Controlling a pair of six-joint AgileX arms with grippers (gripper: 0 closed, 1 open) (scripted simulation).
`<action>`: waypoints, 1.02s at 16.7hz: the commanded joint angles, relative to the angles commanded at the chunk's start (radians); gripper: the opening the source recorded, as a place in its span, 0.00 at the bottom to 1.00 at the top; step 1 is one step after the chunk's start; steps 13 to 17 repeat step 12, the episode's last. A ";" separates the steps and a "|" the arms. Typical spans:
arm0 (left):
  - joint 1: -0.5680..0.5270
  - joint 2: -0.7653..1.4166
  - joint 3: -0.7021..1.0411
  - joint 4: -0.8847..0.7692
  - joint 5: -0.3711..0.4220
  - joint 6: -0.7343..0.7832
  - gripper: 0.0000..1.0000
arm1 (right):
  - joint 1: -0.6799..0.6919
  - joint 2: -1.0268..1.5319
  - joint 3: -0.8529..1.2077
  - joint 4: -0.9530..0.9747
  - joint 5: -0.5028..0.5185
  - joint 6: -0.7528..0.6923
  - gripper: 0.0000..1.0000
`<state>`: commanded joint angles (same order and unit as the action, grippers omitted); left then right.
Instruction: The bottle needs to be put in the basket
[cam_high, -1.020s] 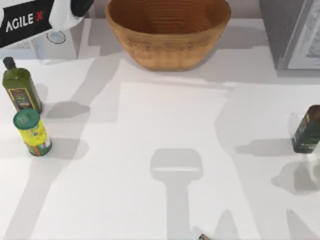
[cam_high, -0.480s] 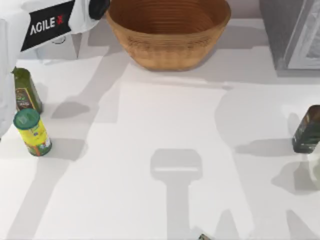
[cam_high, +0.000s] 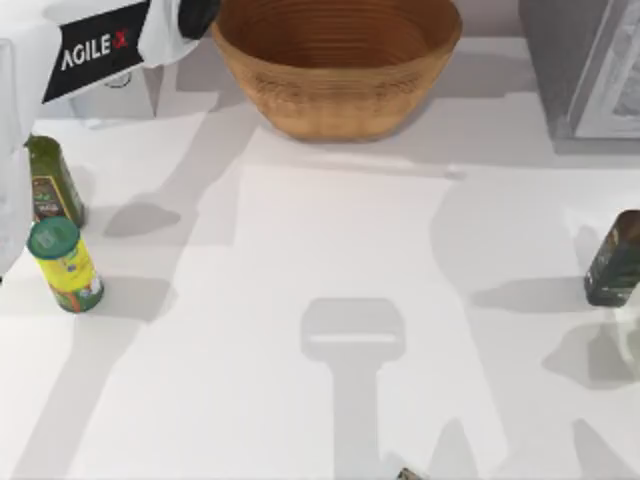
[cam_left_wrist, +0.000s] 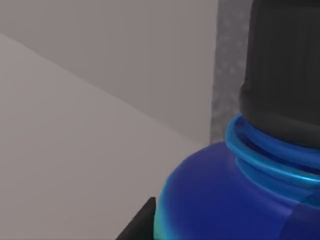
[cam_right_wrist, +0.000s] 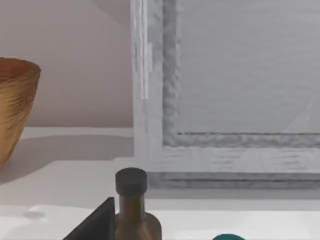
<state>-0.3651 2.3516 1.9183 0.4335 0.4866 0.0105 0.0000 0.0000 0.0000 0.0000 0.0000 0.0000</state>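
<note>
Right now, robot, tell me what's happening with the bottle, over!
Left arm up by the basket. Bottle right at left wrist camera, grip unconfirmed. Basket looks empty. Olive bottle and yellow canister stand below the arm.

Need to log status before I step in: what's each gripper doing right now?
Left gripper: cannot be told; its wrist view has the bottle right up close.
Right gripper: cannot be told.

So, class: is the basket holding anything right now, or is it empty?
Empty as far as shown: the basket shows bare ribbed wicker inside, its far rim cut off. The bottle sits close to the left wrist camera.
</note>
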 joint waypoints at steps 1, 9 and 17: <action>0.000 0.000 0.000 0.000 0.000 0.000 0.60 | 0.000 0.000 0.000 0.000 0.000 0.000 1.00; 0.000 0.000 0.000 0.000 0.000 0.000 1.00 | 0.000 0.000 0.000 0.000 0.000 0.000 1.00; 0.000 0.000 0.000 0.000 0.000 0.000 1.00 | 0.000 0.000 0.000 0.000 0.000 0.000 1.00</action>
